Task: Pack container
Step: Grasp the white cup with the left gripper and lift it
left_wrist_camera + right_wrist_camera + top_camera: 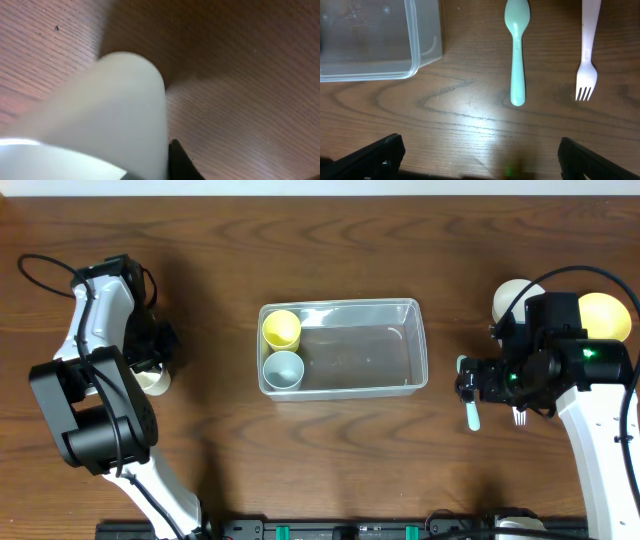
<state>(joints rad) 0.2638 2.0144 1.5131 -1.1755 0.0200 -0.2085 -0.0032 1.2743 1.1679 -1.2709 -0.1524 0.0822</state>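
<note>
Right gripper (480,145): jaws spread wide, one dark finger at each lower corner of the right wrist view, bare wood between them. Holds nothing, touches nothing. It hovers over the table (340,450) just right of the container (365,355).

Ahead of the open jaws lies a teal plastic spoon (517,55), bowl end away from the camera, handle pointing back toward the fingers. To the right of it, apart from it, is a pale fork (587,55) with its tines toward the fingers and its handle cut off by the top edge. One rounded corner of the container shows at upper left of that view.

Left gripper (150,365): down at a cream cup (157,381) at the left side of the table, well apart from the container. In the left wrist view the cup fills the lower left of the frame, blurred and out of focus. One dark finger (182,162) sits right against its wall; the other finger is hidden behind the cup. The jaws are nearly shut. Whether the cup is clamped: cannot tell.

Container: clear rectangular tub, centre of the table, upright. A yellow cup (281,329) and a pale-blue cup (283,369) stand side by side at its left end.

Behind the right arm: a white bowl (510,300) and a yellow bowl (607,315), both partly covered by the arm
</note>
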